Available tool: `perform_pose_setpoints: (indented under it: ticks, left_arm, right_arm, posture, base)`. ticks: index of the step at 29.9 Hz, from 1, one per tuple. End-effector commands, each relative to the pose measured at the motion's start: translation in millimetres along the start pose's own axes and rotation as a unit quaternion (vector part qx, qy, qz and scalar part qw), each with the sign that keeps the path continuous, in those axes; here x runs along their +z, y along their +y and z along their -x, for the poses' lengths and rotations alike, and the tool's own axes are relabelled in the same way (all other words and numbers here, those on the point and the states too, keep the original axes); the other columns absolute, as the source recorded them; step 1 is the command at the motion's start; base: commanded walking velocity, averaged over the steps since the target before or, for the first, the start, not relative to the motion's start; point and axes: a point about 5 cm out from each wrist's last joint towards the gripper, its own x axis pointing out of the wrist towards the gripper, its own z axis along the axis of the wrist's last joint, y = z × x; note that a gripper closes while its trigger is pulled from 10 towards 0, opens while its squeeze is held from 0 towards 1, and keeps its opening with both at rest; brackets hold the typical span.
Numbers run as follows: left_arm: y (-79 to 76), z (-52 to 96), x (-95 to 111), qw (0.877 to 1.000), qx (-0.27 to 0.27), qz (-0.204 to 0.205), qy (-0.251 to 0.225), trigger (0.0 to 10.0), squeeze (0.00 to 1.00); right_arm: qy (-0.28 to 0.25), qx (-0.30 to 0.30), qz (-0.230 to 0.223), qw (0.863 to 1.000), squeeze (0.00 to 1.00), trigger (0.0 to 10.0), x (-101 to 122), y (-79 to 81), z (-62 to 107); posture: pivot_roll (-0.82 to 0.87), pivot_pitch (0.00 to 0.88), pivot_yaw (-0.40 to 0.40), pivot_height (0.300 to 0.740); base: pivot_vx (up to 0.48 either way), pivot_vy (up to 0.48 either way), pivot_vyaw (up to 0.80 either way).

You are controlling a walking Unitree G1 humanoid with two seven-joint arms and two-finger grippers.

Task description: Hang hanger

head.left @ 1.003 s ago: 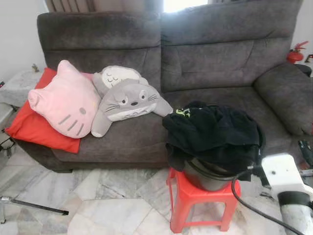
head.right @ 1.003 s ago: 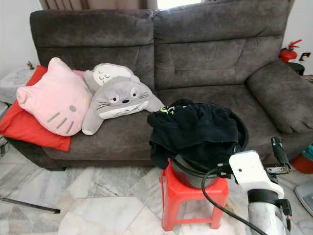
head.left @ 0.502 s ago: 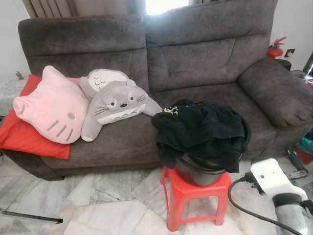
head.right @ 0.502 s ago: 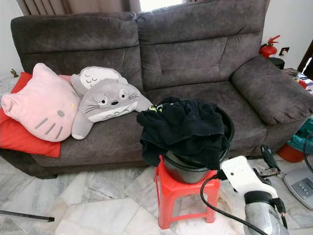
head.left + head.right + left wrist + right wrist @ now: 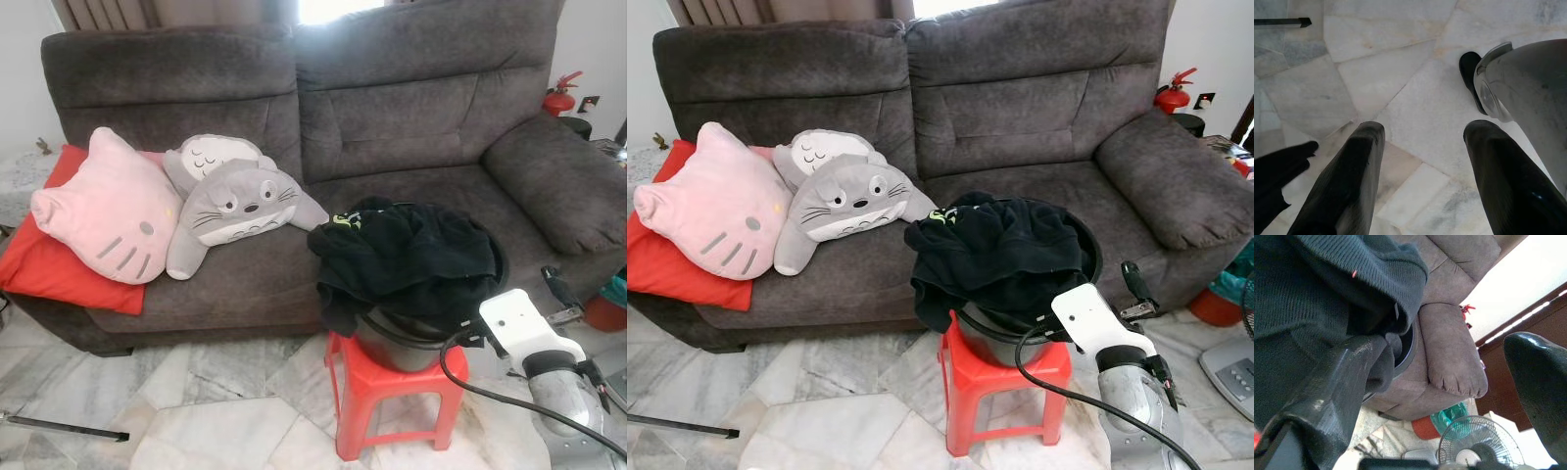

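A heap of black clothes (image 5: 411, 255) spills over a black bucket (image 5: 1094, 258) that stands on a red stool (image 5: 392, 387) in front of the sofa. My right arm, with its white wrist block (image 5: 1087, 315), reaches up at the bucket's right side. In the right wrist view my right gripper (image 5: 1447, 345) is open, with one finger (image 5: 1342, 377) lying against the dark cloth at the bucket's rim. My left gripper (image 5: 1425, 129) hangs open over the marble floor, holding nothing.
A dark grey sofa (image 5: 411, 117) holds a pink cat cushion (image 5: 103, 211), a grey plush (image 5: 240, 206) and a red cushion (image 5: 49, 264). A fan (image 5: 1229, 362) and a teal-and-red container (image 5: 1220, 304) stand at the right. A black rod (image 5: 59, 426) lies on the floor at left.
The camera has shifted across the sofa. My right arm has lowered slightly, still at the bucket's right side.
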Motion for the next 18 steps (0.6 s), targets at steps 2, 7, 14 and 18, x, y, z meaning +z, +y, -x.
perform_pose_setpoints:
  ticks: [2, 7, 14, 18]
  left_arm:
    - [2.4, 0.4, -1.4, 1.0, 0.006, -0.001, 0.004, 10.0, 0.0]
    - [2.2, 0.3, -1.3, 1.0, 0.006, 0.0, 0.004, 10.0, 0.0]
    - [2.0, 0.2, -1.1, 1.0, 0.007, 0.0, 0.005, 10.0, 0.0]
    - [1.8, 0.2, -1.1, 1.0, 0.006, 0.0, 0.005, 10.0, 0.0]
  right_arm:
    - [-0.008, -0.005, -0.002, 1.0, 0.0, 10.0, 2.5, -3.4, -4.5]
    - [-0.021, -0.014, -0.003, 1.0, 0.0, 10.0, 9.6, -8.3, -12.5]
    - [-0.03, -0.028, -0.002, 0.999, 0.0, 10.0, 13.8, -14.9, -19.5]
    - [-0.036, -0.032, -0.002, 0.999, 0.0, 10.0, 16.4, -16.8, -22.0]
  posture:
    - [-0.23, 0.0, 0.083, 0.74]
    - [-0.23, 0.0, 0.084, 0.74]
    - [-0.22, 0.0, 0.083, 0.74]
    - [-0.22, 0.0, 0.083, 0.74]
  base:
    - [0.0, 0.0, 0.0]
    - [0.0, 0.0, 0.0]
    - [0.0, 0.0, 0.0]
    - [0.0, 0.0, 0.0]
